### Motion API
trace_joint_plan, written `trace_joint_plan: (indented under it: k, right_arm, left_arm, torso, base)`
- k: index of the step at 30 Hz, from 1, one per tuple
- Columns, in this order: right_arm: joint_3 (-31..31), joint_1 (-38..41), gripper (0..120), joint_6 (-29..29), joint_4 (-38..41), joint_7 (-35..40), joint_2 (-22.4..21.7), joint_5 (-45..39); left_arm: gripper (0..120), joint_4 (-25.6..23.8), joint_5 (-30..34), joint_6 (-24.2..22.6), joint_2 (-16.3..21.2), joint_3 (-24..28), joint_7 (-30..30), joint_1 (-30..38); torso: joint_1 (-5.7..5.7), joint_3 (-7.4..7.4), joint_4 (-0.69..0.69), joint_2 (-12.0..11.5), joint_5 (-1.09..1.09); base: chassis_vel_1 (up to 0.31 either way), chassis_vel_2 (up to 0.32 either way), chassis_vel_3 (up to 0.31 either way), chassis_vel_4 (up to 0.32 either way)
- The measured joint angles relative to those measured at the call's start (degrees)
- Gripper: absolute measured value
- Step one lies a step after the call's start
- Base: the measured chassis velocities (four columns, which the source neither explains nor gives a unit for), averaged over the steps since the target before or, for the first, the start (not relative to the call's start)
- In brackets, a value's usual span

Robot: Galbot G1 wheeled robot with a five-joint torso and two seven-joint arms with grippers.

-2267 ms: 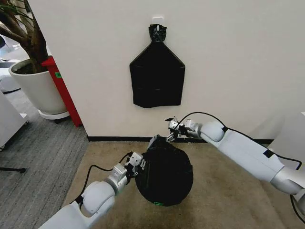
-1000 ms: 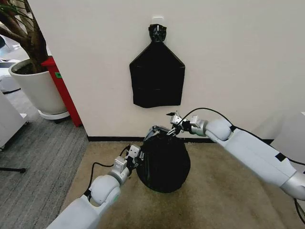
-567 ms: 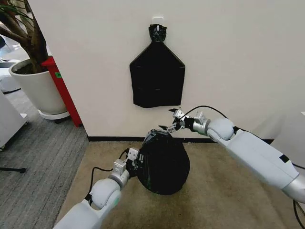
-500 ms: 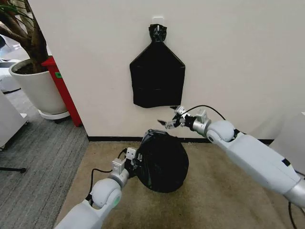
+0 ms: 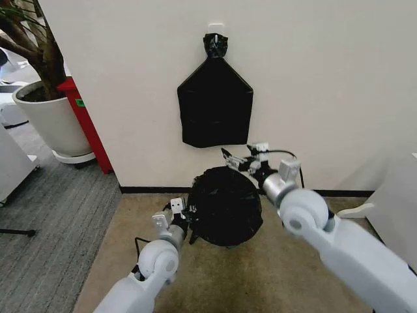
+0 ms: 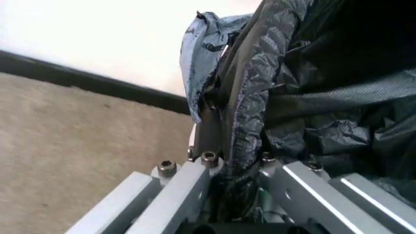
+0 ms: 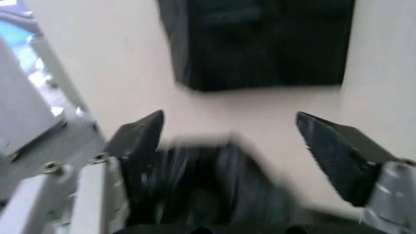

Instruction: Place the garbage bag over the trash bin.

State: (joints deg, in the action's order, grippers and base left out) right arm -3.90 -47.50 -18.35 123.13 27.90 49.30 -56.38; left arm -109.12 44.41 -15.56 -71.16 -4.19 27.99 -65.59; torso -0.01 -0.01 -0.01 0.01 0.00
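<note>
The glossy black garbage bag (image 5: 225,206) lines the round, open trash bin on the beige carpet close to the wall. My left gripper (image 5: 187,214) is at the bag's left side, and in the left wrist view it (image 6: 229,155) is shut on a crinkled fold of the bag (image 6: 312,97). My right gripper (image 5: 236,160) hovers just above the bag's far top edge. Its fingers (image 7: 139,134) stand wide apart with nothing between them, so the right gripper (image 7: 234,141) is open over the blurred bag (image 7: 208,190). The trash bin is around the bag.
A flat house-shaped black bundle (image 5: 215,104) hangs from a hook on the wall right above the bag. A large white plant pot (image 5: 53,122) and a red stand (image 5: 86,124) are at the left. Grey carpet (image 5: 45,215) lies left of the beige one.
The bag has moved away from me toward the wall, with the left gripper still holding its edge. The right gripper has lifted off the bag's top edge and its arm has swung nearer.
</note>
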Motion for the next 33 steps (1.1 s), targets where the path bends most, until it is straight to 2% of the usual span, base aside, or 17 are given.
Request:
trace_joint_plan:
  k: [2, 3, 7, 9, 10, 15, 17, 20, 30, 33]
  right_arm:
    - [0.0, -4.3, 63, -1.6, 3.1, 1.5, 0.4, -0.2]
    - [0.0, -4.3, 63, -1.6, 3.1, 1.5, 0.4, -0.2]
    - [-1.5, -8.7, 47, -5.5, 6.1, 5.9, 2.5, -1.8]
    - [-2.1, -8.9, 38, -7.0, 6.2, 9.0, 3.6, -4.0]
    - [-2.1, -8.9, 38, -7.0, 6.2, 9.0, 3.6, -4.0]
    - [-3.2, -6.7, 15, -8.6, 3.0, 14.9, 6.4, -8.3]
    - [-3.4, -6.2, 14, -8.6, 2.4, 15.1, 6.7, -8.4]
    - [-4.3, -4.4, 1, -8.6, -1.1, 15.6, 8.4, -8.5]
    - [-5.7, -1.0, 0, -8.2, -10.7, 15.7, 12.5, -6.8]
    - [-5.9, 0.4, 0, -7.8, -15.7, 15.5, 14.7, -5.5]
  left_arm:
    - [0, 0.2, -2.1, 0.4, -1.2, -0.2, 1.9, 0.0]
    - [0, 0.2, -2.1, 0.4, -1.2, -0.2, 1.9, 0.0]
    - [0, 0.5, -7.2, 1.8, -2.1, 0.2, 3.0, -0.6]
    - [0, 0.7, -9.8, 2.5, -2.1, 0.6, 3.0, -1.0]
    - [0, 0.7, -9.8, 2.5, -2.1, 0.6, 3.0, -1.0]
    - [0, 1.5, -17.4, 4.8, -2.3, 1.7, 2.4, -2.1]
    - [0, 1.5, -18.2, 5.1, -2.4, 2.0, 2.4, -2.3]
    - [0, 1.8, -22.4, 6.9, -2.9, 3.0, 1.7, -2.9]
    - [0, 2.1, -24.8, 7.6, -3.5, 5.1, 1.3, -3.0]
    - [0, 1.2, -25.7, 8.0, -3.8, 5.7, 1.0, -3.4]
  torso:
    - [0.00, 0.00, 0.00, 0.0, 0.00]
    - [0.00, 0.00, 0.00, 0.0, 0.00]
    - [0.00, 0.00, 0.01, 0.0, 0.00]
    - [0.00, 0.00, 0.01, 0.0, -0.01]
    - [0.00, 0.00, 0.01, 0.0, -0.01]
    - [0.00, 0.01, 0.02, 0.0, 0.00]
    - [0.00, 0.00, 0.02, 0.0, -0.01]
    - [0.00, 0.00, 0.02, 0.0, 0.00]
    - [0.00, 0.01, 0.02, 0.0, -0.01]
    - [0.00, 0.01, 0.01, 0.0, -0.01]
  base:
    - [0.000, 0.000, 0.000, 0.000]
    - [0.000, 0.000, 0.000, 0.000]
    - [0.000, 0.000, 0.000, 0.000]
    - [0.000, 0.000, 0.000, 0.000]
    - [0.000, 0.000, 0.000, 0.000]
    - [0.000, 0.000, 0.000, 0.000]
    - [0.000, 0.000, 0.000, 0.000]
    - [0.000, 0.000, 0.000, 0.000]
    - [0.000, 0.000, 0.000, 0.000]
    - [0.000, 0.000, 0.000, 0.000]
